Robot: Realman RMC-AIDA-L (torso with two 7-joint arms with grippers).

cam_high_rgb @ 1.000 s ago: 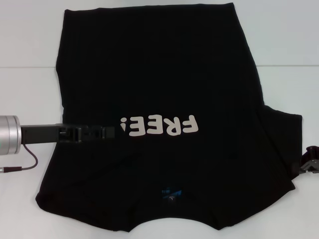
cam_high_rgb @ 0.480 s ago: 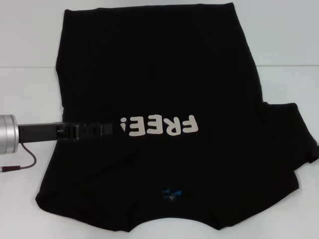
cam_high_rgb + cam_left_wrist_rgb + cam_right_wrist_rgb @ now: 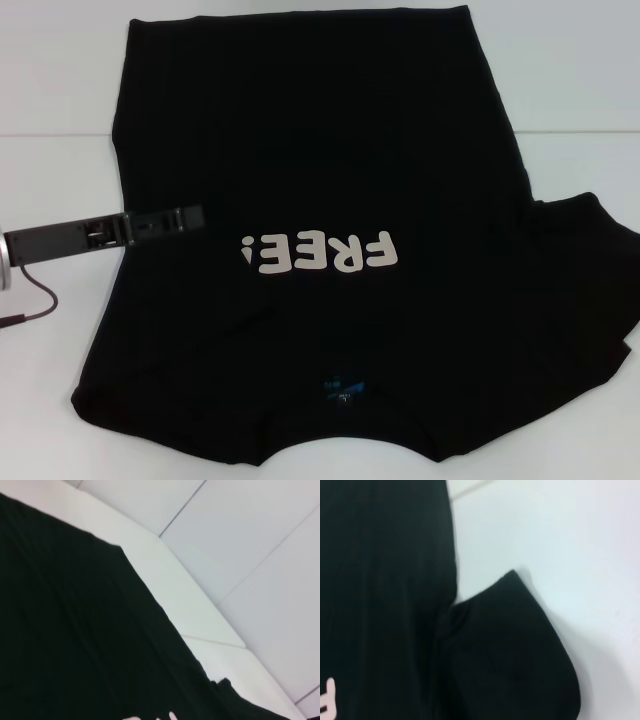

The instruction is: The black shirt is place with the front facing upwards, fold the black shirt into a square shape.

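Observation:
The black shirt (image 3: 320,150) lies spread front up on the white table (image 3: 60,80). Its off-white "FREE!" letters (image 3: 320,252) read upside down in the head view, and its blue neck label (image 3: 340,388) is near the front edge. My left gripper (image 3: 195,216) reaches in from the left over the shirt's left side, just left of the letters. The shirt's right sleeve (image 3: 585,270) is pulled out to the right, its end held off the table by my right gripper, and also fills part of the right wrist view (image 3: 515,655). The left wrist view looks along the shirt body (image 3: 75,630). My right gripper is out of view.
A thin dark cable (image 3: 40,300) hangs from the left arm over bare table at the left. White table surface (image 3: 560,540) lies beyond the right sleeve. A seam line (image 3: 50,135) crosses the table behind the shirt.
The left gripper has drawn back to the left and away from the letters. The right gripper, at the right edge one second ago, has left the view. The right sleeve is now pulled out wider.

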